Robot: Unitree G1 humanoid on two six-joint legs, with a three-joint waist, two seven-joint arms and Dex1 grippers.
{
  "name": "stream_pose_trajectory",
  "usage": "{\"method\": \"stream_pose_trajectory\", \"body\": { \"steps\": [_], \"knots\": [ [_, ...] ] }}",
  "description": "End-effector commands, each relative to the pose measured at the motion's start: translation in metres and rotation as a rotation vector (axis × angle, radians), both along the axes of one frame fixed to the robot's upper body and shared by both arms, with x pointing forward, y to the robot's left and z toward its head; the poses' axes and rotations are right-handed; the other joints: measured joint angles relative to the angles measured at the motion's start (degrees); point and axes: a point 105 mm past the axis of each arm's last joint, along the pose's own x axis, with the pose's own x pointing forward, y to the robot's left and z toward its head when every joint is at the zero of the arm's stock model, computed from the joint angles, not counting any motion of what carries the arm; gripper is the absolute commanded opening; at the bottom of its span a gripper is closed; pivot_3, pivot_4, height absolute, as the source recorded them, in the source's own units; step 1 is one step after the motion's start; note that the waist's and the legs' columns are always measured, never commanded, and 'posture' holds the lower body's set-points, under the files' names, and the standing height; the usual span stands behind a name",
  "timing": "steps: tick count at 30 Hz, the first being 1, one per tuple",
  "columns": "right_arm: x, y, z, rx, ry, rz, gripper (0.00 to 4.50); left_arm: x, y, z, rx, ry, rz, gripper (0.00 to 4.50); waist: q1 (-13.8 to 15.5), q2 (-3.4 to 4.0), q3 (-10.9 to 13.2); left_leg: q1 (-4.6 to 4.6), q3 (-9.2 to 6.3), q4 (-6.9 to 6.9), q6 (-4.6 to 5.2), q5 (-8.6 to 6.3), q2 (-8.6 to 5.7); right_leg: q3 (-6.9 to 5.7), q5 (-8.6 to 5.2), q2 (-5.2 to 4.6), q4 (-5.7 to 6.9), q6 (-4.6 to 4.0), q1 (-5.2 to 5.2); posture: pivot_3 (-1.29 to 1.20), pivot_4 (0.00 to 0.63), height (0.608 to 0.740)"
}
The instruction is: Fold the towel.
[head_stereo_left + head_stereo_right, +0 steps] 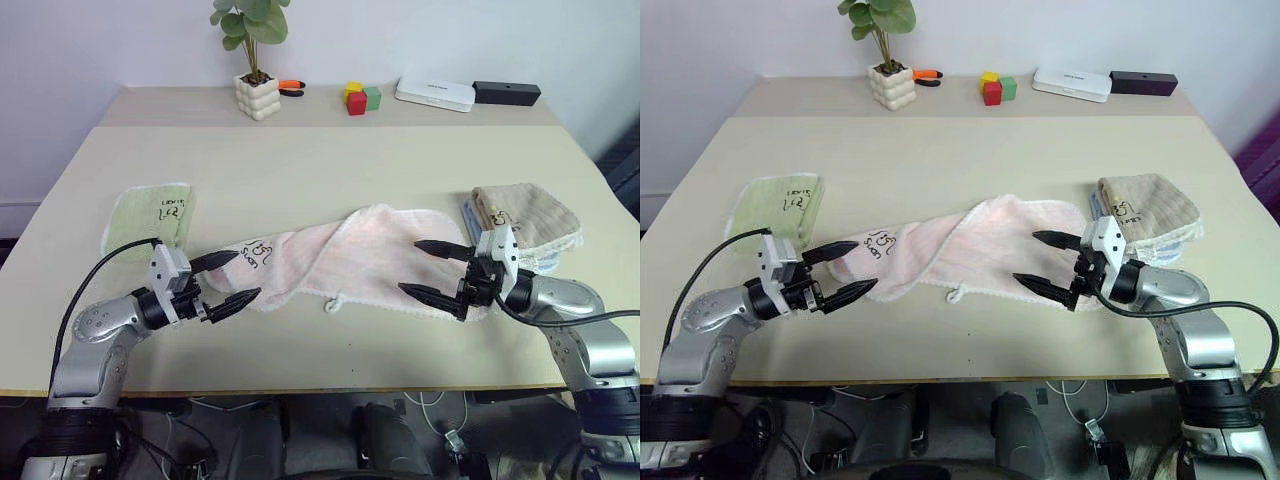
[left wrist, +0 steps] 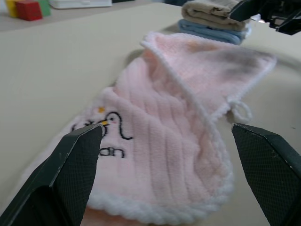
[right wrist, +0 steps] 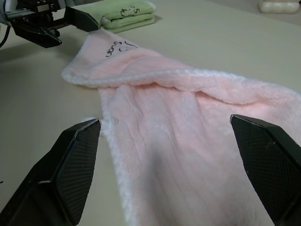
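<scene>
A pale pink towel (image 1: 345, 258) is laid crumpled and partly folded over itself across the near middle of a beige table (image 1: 330, 160), stretched lengthwise from the robot's left to its right. A small dark embroidered mark (image 1: 256, 253) is seen near the towel's left end, and a little white loop tag (image 1: 333, 303) hangs from its near edge. The left gripper (image 1: 232, 279) is held just at the towel's left end, with its two black fingers spread wide apart and nothing gripped between them; in the left wrist view the embroidered end is framed between the fingertips (image 2: 77, 155), which are not closed on the cloth. The right gripper (image 1: 432, 270) is held over the towel's right end, pointed toward the left one, its jaws likewise spread wide and empty; whether its lower finger touches the fabric cannot be told. A folded light green towel (image 1: 148, 219) is placed on the table to the left, apart from the pink one. A folded beige towel (image 1: 525, 216) is stacked on a pale blue cloth (image 2: 211, 31) at the right, just behind the right gripper. Along the far edge of the table a potted plant (image 1: 256, 60) in a white pot, an orange-handled tool (image 1: 291, 87), coloured blocks (image 1: 361, 97), a white flat box (image 1: 434, 94) and a black bar-shaped object (image 1: 506, 93) are lined up.
</scene>
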Motion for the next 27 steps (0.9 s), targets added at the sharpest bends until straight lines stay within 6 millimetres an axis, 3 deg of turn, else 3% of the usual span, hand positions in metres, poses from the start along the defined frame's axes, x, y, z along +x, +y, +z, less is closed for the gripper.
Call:
{"method": "stream_pose_trajectory", "body": {
  "steps": [1, 10, 16, 18, 20, 23, 27],
  "knots": [
    [-0.002, 0.004, 0.015, 0.018, -0.063, 0.000, 4.49, 0.003, -0.002, 0.010, 0.008, -0.034, -0.035, 4.50, 0.0, 0.00, 0.0, 0.00, 0.00, 0.00, 0.00, 0.00, 0.00, 0.00, 0.00, 0.00, 0.00, 0.00, 0.00, 0.00, 0.150, 0.735],
    [0.002, 0.010, 0.014, 0.032, -0.080, -0.005, 4.49, -0.001, -0.006, 0.016, 0.020, -0.021, -0.122, 4.50, -0.1, 0.00, 0.0, 0.00, -0.01, 0.00, 0.00, 0.00, 0.00, 0.00, 0.00, 0.00, 0.00, 0.01, 0.00, 0.00, 0.150, 0.735],
    [0.009, 0.039, 0.018, 0.066, -0.106, 0.053, 4.49, -0.012, 0.008, 0.022, 0.022, -0.004, -0.134, 4.50, -0.3, 0.00, 0.0, 0.00, -0.01, -0.01, 0.00, 0.00, 0.02, 0.00, 0.00, 0.02, 0.01, 0.01, -0.01, 0.00, 0.150, 0.735],
    [0.011, 0.039, 0.019, 0.079, -0.107, 0.071, 4.49, -0.018, -0.001, 0.023, 0.010, 0.013, -0.147, 4.50, -0.3, 0.00, 0.0, 0.00, -0.01, -0.03, 0.01, 0.00, 0.03, -0.01, 0.00, 0.02, 0.01, 0.01, -0.03, 0.00, 0.150, 0.735],
    [0.012, 0.047, 0.022, 0.093, -0.115, 0.088, 4.49, -0.024, 0.003, 0.026, -0.003, 0.037, -0.166, 4.50, -0.1, -0.02, 0.0, -0.03, 0.01, -0.02, 0.02, -0.01, 0.02, 0.00, 0.00, 0.01, -0.01, 0.01, -0.02, 0.00, 0.150, 0.735],
    [0.015, 0.046, 0.021, 0.093, -0.127, 0.091, 4.49, -0.028, -0.002, 0.020, 0.034, 0.052, -0.190, 4.50, 0.0, -0.02, 0.0, -0.01, 0.00, 0.00, 0.02, -0.01, 0.03, -0.01, -0.01, 0.01, 0.02, -0.01, -0.01, 0.00, 0.150, 0.735],
    [0.020, 0.055, 0.024, 0.122, -0.168, 0.077, 4.49, -0.020, -0.013, 0.006, 0.194, -0.048, -0.219, 4.50, 0.1, -0.02, 0.0, -0.01, 0.01, 0.04, 0.02, -0.01, 0.01, 0.00, -0.02, 0.01, -0.01, -0.04, 0.02, 0.00, 0.150, 0.735]
  ]
}}
